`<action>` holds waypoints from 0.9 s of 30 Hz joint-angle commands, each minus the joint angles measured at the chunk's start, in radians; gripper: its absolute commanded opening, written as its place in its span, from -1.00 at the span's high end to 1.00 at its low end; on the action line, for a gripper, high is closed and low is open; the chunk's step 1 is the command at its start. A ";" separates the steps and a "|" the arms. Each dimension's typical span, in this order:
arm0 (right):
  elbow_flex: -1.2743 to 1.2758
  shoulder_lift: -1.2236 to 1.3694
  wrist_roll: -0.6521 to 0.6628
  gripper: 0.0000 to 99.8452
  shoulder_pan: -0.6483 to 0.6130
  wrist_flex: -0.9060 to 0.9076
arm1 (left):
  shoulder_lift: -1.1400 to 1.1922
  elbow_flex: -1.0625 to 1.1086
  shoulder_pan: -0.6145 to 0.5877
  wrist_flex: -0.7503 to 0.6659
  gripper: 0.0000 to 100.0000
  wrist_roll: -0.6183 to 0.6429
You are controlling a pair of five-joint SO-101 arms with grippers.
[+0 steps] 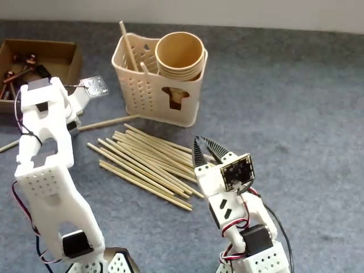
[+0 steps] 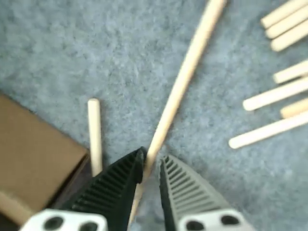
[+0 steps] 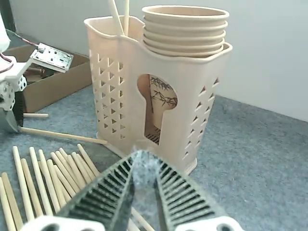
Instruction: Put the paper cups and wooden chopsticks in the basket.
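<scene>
A cream basket [image 1: 142, 94] stands at the back of the carpet. It holds a stack of paper cups [image 1: 180, 54] and a few upright wooden chopsticks [image 1: 128, 45]. Several more chopsticks [image 1: 151, 162] lie in a loose pile in front of it. My left gripper [image 2: 151, 159] is low at the left, shut on a single chopstick [image 2: 185, 82] that points toward the basket. My right gripper [image 3: 140, 156] hovers over the right end of the pile, facing the basket [image 3: 120, 91], shut with nothing in it.
A brown cardboard box [image 1: 54, 57] with small parts sits at the back left, close to the left arm. Another stray chopstick [image 2: 95, 134] lies beside the box. Bare grey carpet stretches right of the basket.
</scene>
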 commanded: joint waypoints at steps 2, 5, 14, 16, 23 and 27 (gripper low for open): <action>0.154 0.007 0.002 0.98 0.013 0.001 | -0.001 -0.074 -0.036 0.140 0.99 -0.005; 0.154 0.007 0.002 0.98 0.013 0.001 | -0.001 -0.108 -0.059 0.238 0.99 -0.006; 0.154 0.007 0.002 0.98 0.013 0.025 | -0.002 -0.102 -0.143 0.397 0.99 -0.087; 0.154 0.007 0.002 0.98 0.013 0.025 | -0.002 -0.084 -0.176 0.397 0.99 -0.091; 0.154 0.007 0.002 0.98 0.013 0.025 | -0.005 -0.079 -0.193 0.397 0.92 -0.083; 0.154 0.007 0.002 0.98 0.013 0.027 | -0.054 -0.076 -0.154 0.399 0.81 -0.015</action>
